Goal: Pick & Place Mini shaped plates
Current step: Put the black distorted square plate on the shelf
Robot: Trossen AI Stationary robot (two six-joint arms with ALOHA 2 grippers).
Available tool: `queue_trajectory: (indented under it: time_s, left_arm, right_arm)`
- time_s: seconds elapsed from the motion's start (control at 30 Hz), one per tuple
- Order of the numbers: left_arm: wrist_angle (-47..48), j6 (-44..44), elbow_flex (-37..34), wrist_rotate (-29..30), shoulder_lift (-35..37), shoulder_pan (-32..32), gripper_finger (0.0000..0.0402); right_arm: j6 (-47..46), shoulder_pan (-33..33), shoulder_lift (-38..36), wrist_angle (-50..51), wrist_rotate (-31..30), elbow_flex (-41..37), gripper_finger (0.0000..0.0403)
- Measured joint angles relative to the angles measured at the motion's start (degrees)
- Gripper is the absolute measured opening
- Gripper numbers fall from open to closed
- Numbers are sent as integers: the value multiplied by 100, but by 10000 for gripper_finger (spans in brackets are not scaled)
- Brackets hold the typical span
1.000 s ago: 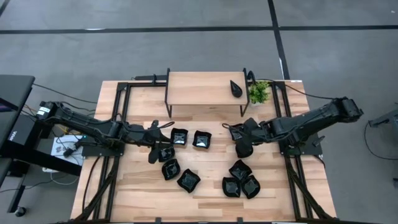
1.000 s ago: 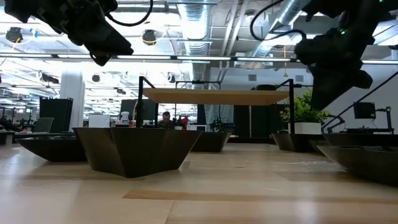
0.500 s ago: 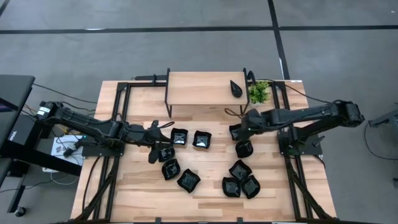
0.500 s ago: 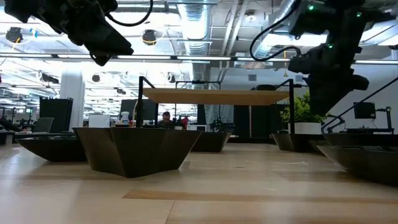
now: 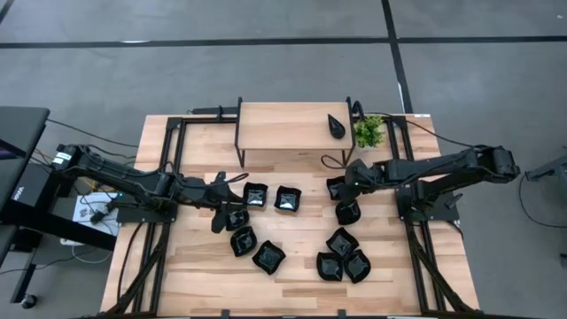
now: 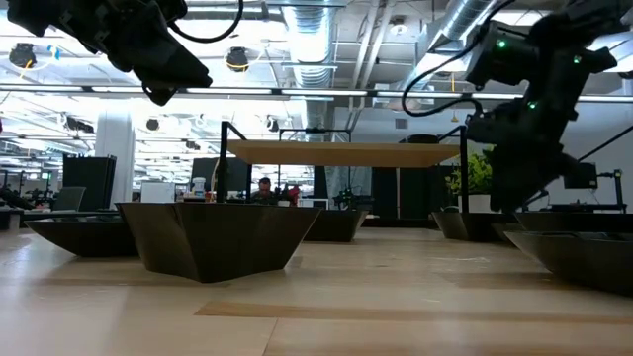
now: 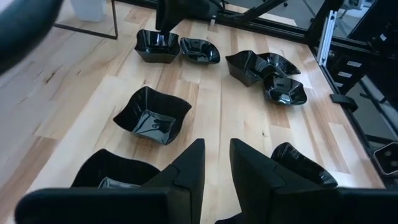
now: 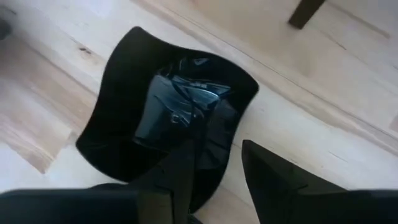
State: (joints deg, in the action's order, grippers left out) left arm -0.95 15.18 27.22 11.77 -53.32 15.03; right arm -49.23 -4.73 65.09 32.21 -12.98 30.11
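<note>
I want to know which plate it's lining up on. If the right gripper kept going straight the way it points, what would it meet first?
Most likely the square black plate right ahead of the right gripper; one finger already overlaps its rim, though depth is unclear.

- Small shelf stands at the tabletop's back, one dish on it.
- Potted plant sits right of the shelf.
- Other plates spread across the tabletop before it.

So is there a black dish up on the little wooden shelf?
Yes, one small black dish sits on the wooden shelf, near the green plant.
</note>
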Motion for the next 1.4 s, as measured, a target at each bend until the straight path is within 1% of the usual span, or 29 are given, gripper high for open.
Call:
queue_trajectory:
  time_s: [0.13, 0.23, 0.37, 0.7, 0.87, 1.3, 1.4]
  left_arm:
    - [0, 15, 0, -2, 0, 0, 76]
    - [0, 15, 0, -2, 0, 0, 76]
    - [0, 22, 0, -7, 0, 0, 76]
    - [0, 30, 0, -9, 0, 0, 76]
    - [0, 30, 0, -9, 0, 0, 76]
    - [0, 30, 2, -9, 0, 0, 76]
    - [0, 33, 2, -9, 0, 0, 76]
  right_arm:
    - [29, -30, 58, -22, -15, -99, 129]
    - [10, -71, 58, -266, 126, -265, 131]
    - [-142, -68, 58, -519, 156, -339, 130]
    - [-186, -68, 58, -614, 245, -339, 109]
    - [-311, -66, 58, -610, 246, -339, 86]
    - [-495, -66, 58, -618, 250, -327, 7]
    - [-583, -66, 58, -608, 248, -292, 4]
